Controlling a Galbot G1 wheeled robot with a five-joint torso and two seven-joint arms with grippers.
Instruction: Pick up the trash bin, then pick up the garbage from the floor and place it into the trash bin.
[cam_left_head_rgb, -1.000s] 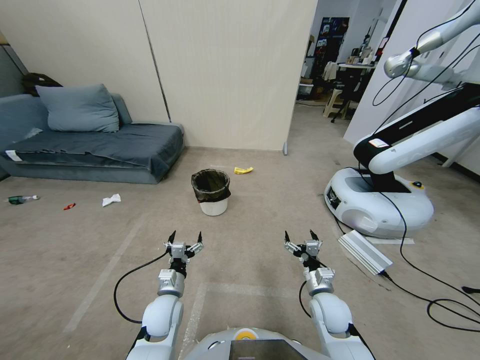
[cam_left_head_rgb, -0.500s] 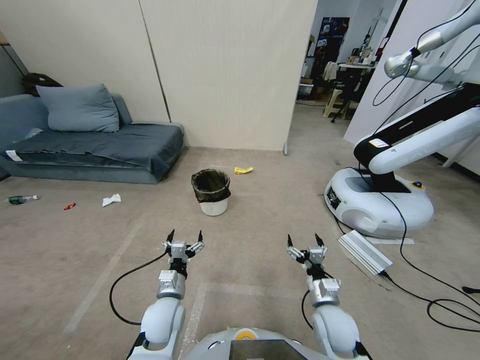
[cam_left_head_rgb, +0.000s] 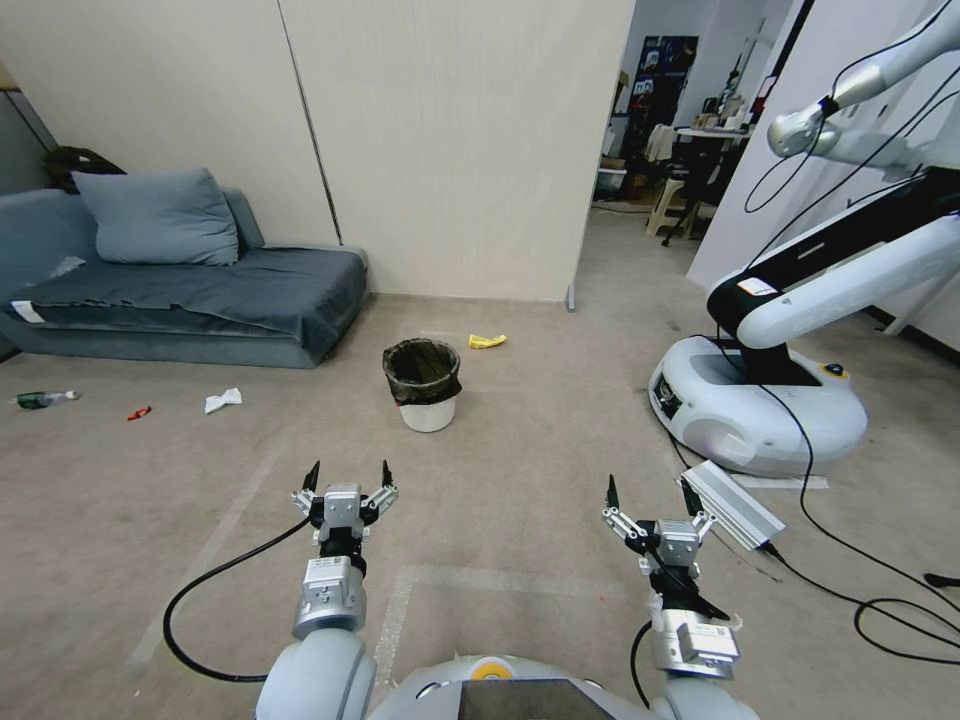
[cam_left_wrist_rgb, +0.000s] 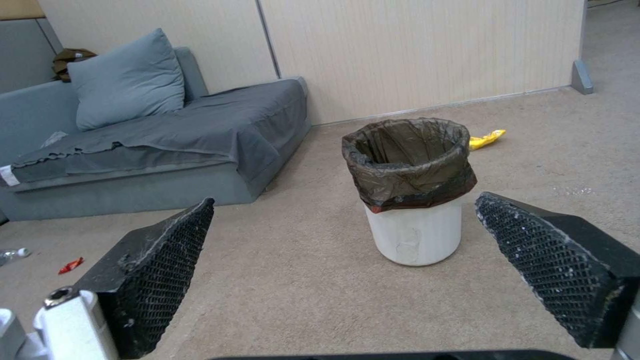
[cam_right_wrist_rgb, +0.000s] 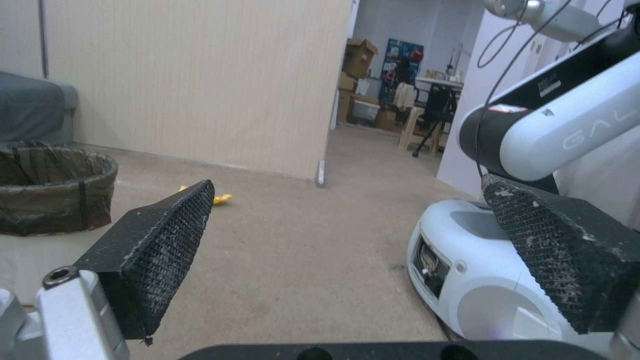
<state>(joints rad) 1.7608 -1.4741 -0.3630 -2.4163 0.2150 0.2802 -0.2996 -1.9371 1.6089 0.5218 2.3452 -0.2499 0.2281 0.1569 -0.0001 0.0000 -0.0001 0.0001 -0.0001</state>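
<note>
The trash bin (cam_left_head_rgb: 427, 410) is small, round and white, with a black bag folded over its rim, and stands upright on the floor (cam_left_head_rgb: 520, 440) ahead of me. My left gripper (cam_left_head_rgb: 347, 473) is open and hangs short of the bin, pointing at it; the left wrist view has the trash bin (cam_left_wrist_rgb: 415, 230) between the fingers (cam_left_wrist_rgb: 160, 270), farther off. My right gripper (cam_left_head_rgb: 649, 494) is open too, low on the right. The garbage lies scattered: a yellow peel scrap (cam_left_head_rgb: 487, 341) behind the bin, and a white tissue (cam_left_head_rgb: 222, 400), a red wrapper (cam_left_head_rgb: 139, 412) and a green bottle (cam_left_head_rgb: 40, 399) at the left.
A blue-grey sofa (cam_left_head_rgb: 190, 290) stands along the left wall. Another white robot base (cam_left_head_rgb: 760, 400) with arms fills the right side, with black cables (cam_left_head_rgb: 860, 570) and a silver flat box (cam_left_head_rgb: 731, 502) on the floor near my right gripper. A partition wall (cam_left_head_rgb: 450, 150) is behind the bin.
Both grippers have drawn back toward me and risen. The left shifted slightly left, the right moved right and up. The bin and the litter have not moved.
</note>
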